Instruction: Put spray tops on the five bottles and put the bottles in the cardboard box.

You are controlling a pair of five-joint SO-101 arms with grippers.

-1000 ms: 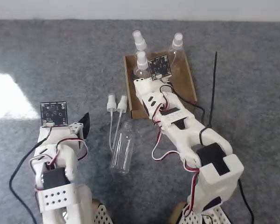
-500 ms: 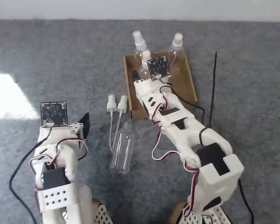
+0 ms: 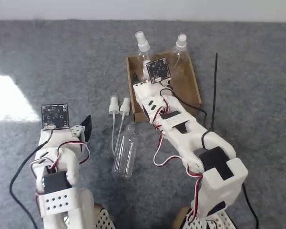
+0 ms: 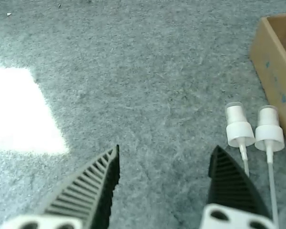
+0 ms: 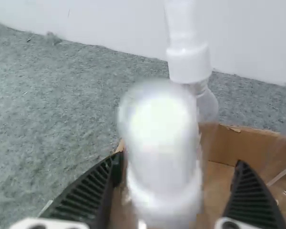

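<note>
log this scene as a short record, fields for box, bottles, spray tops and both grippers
cardboard box: on the grey carpet, under the right arm
capped bottles: two, upright at the box's far end
third capped bottle: upright between the right fingers
uncapped bottle: lying on the carpet, outside the box
loose spray tops: two, side by side on the carpet beside the box
left gripper: open, over carpet near the loose tops
right gripper: open, over the box
</note>
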